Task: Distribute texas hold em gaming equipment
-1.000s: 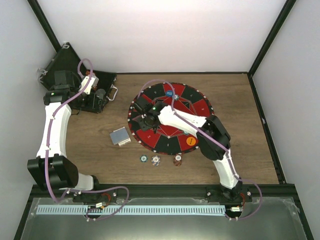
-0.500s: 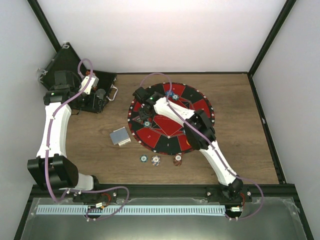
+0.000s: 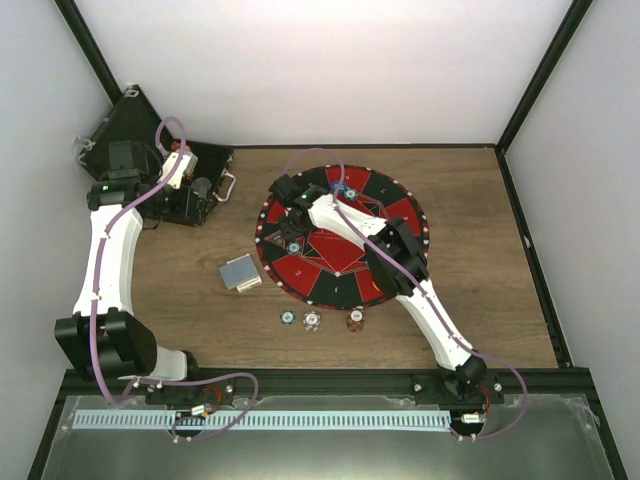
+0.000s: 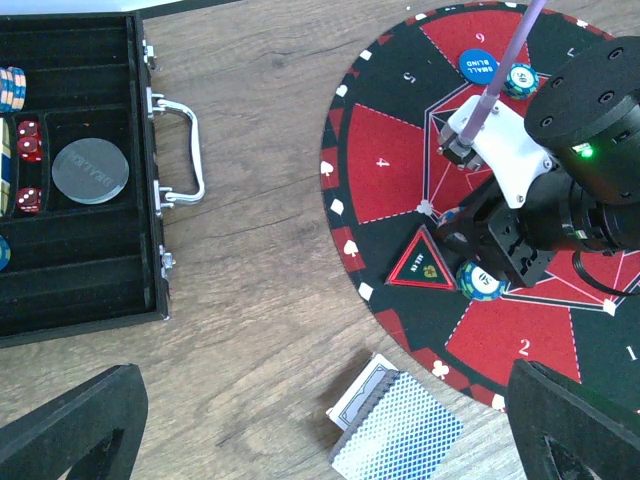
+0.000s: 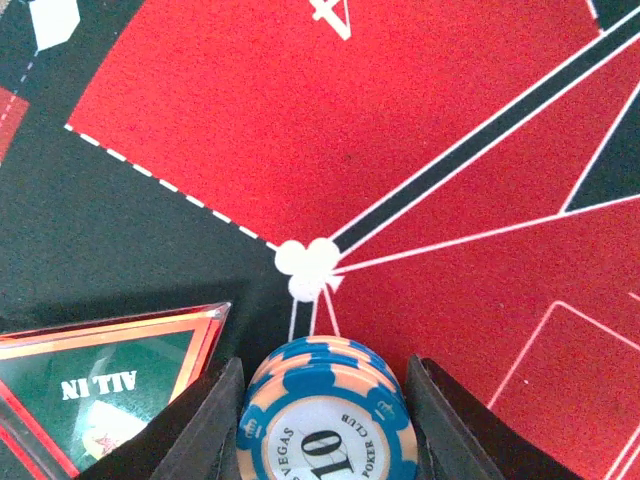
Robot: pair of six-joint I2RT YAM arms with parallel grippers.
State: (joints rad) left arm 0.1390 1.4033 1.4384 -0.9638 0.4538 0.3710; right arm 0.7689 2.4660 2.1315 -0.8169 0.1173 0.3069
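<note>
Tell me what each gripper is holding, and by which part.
Right gripper: a small stack of blue poker chips, pinched by opposite edges. Left gripper: open, holding nothing.

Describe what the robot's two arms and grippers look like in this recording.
The left arm and right arm both have white shells between bulky black joints, with a lilac cable looping along each. The left gripper has matte black wedge-shaped fingers; the right gripper has black ones too. A small green light glows on the right wrist.
</note>
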